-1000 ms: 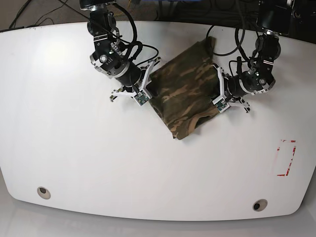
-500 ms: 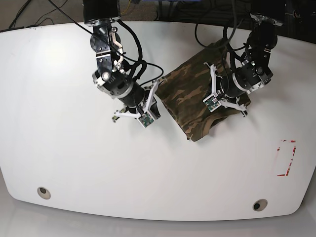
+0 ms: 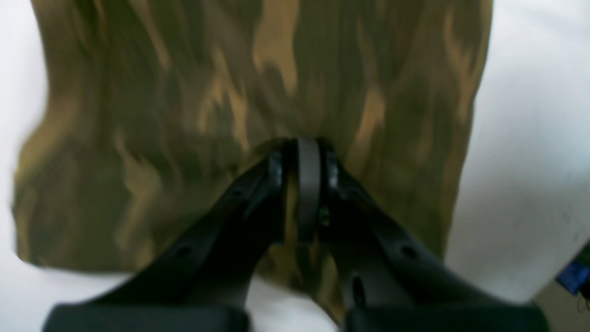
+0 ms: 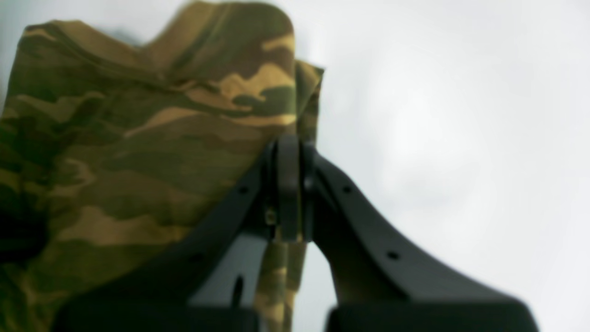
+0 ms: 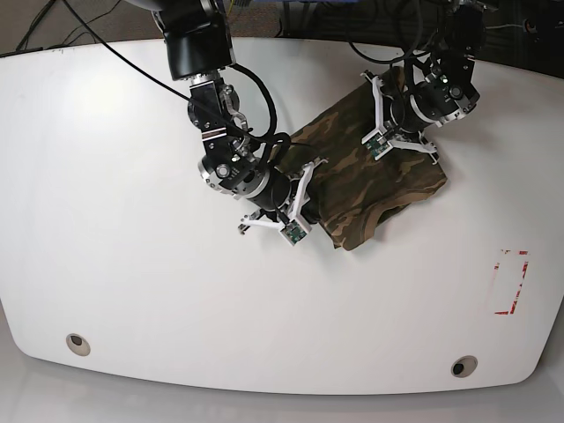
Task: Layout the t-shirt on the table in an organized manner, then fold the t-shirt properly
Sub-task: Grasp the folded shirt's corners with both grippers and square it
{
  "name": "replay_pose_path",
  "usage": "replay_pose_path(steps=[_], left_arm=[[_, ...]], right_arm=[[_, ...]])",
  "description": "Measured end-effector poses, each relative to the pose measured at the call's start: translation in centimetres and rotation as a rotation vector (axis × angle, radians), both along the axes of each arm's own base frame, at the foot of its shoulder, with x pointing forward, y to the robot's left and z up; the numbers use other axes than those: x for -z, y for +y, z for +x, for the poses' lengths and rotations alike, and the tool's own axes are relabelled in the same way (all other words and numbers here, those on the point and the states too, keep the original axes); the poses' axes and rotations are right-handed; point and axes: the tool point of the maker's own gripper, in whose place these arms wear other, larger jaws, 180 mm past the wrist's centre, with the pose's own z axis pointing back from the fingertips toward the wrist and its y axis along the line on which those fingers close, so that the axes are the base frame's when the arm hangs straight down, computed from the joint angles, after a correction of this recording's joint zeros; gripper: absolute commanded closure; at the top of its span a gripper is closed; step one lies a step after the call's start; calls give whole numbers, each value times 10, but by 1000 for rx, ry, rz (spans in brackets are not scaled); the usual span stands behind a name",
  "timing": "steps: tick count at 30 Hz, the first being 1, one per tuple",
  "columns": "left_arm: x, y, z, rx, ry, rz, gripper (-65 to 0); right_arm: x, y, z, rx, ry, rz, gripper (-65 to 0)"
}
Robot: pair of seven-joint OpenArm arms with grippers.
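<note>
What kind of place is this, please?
Probably a robotics lab bench, not a home. Two arms work over a bare white table with grommet holes and a red-marked rectangle; loose cables lie behind it.

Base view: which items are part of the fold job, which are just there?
In the job:
- camouflage t-shirt
- white table
- left pincer and right pincer, both shut and empty above the shirt

Just there:
- red-marked rectangle
- two grommet holes
</note>
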Motion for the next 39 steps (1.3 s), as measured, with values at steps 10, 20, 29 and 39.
replay_pose_path(steps=[10,20,29,39], left_arm=[[12,-1,-17,-121,47,-32,-26],[23,-1,-6,-131,65,-71,-26],[21,9,35,-121,21,-53,-26],[18,8,45,-82,0,9,-26]], right_arm=[[43,14,-11,-4,82,69,0],[61,-8,-29,37,88,117,0],[64,-40,-65,43,73,66,0],[64,-41,-85,35,91,55,0]])
